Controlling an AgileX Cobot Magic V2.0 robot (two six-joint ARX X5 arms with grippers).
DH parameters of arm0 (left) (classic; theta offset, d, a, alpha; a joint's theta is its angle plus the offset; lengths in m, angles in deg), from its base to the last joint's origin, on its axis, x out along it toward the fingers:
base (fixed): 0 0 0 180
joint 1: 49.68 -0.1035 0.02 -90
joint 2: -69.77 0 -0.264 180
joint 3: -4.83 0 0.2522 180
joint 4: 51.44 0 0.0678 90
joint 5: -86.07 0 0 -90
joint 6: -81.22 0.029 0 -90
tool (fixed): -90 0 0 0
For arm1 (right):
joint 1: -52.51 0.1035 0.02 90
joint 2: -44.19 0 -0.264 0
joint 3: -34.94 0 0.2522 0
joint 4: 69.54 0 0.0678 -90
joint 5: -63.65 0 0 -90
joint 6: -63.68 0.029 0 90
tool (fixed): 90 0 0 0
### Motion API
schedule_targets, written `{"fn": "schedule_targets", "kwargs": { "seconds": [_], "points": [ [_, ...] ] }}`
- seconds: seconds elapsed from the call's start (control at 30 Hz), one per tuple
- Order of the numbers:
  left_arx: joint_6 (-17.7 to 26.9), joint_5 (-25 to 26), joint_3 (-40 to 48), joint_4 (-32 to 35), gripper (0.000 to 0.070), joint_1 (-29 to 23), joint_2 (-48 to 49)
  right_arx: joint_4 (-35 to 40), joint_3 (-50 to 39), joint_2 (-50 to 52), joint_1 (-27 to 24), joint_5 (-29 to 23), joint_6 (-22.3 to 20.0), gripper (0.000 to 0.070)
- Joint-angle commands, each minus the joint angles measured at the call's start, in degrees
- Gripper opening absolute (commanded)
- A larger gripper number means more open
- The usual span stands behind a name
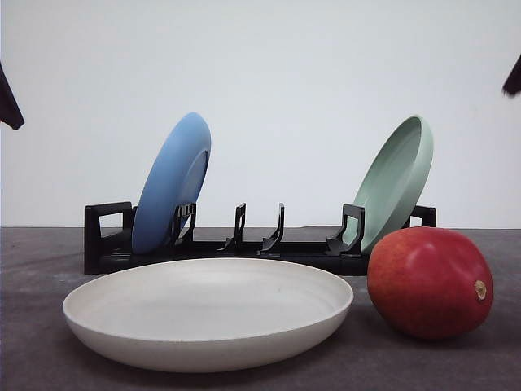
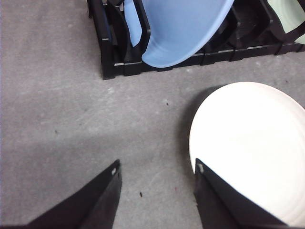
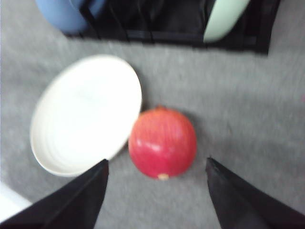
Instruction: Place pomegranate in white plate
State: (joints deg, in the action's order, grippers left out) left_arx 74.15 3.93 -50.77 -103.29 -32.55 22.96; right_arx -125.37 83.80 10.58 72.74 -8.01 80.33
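Clearly right arm's job. Pomegranate (image 3: pixel 162 142) on grey surface (image 3: pixel 248 95), ahead of right gripper (image 3: pixel 157 191) and centred between its spread fingers (image 3: pixel 81 200), none touching fruit; nothing held. Blurred view, but gap looks wider than fruit. From front: pomegranate (image 1: pixel 429 281) right of white plate (image 1: pixel 207 309), just beside rim, whether touching cannot tell. Long axis roughly level, running left-right, tan stem nub (image 1: pixel 480 289) at end away from plate. From right wrist: nub turned toward gripper, plate (image 3: pixel 86 112) off to fruit's side. Left gripper (image 2: pixel 157 186) also spread and empty, hanging over bare surface at near edge of white plate (image 2: pixel 252 143); plate between it and fruit, so farther off. Behind: black rack (image 1: pixel 106 244) with blue plate (image 1: pixel 172 181) and pale green plate (image 1: pixel 399 179) leaning in slots, well clear. Judged next: slanting descent onto fruit, close, short carry sideways across rim. Round, smooth skin, likely to roll if nudged off-centre.
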Motion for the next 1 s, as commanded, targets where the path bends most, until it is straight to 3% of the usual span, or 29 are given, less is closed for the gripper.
{"fn": "schedule_targets", "kwargs": {
  "seconds": [0.0, 0.17, 0.37, 0.57, 0.97],
  "points": [
    [0.39, 0.28, -0.90, 0.55, 0.0272, 0.13, -0.26, -0.28, 1.99, -2.73, 1.27, -1.19, 0.92, 0.0418],
    [0.37, 0.26, -0.90, 0.59, 0.0272, 0.13, -0.26, -2.22, 6.03, -11.17, 5.46, -6.22, 0.74, 0.0418],
    [0.37, 0.26, -0.90, 0.61, 0.0272, 0.13, -0.26, -3.01, 10.78, -22.02, 10.00, -8.23, 0.46, 0.0432],
    [0.37, 0.26, -0.90, 0.61, 0.0272, 0.13, -0.26, -1.49, 12.87, -31.85, 12.88, -12.51, -0.65, 0.0584],
    [0.39, 0.26, -0.90, 0.87, 0.0271, 0.13, -0.26, 5.23, 12.87, -42.76, 13.44, -12.32, -0.85, 0.0587]
  ]
}}
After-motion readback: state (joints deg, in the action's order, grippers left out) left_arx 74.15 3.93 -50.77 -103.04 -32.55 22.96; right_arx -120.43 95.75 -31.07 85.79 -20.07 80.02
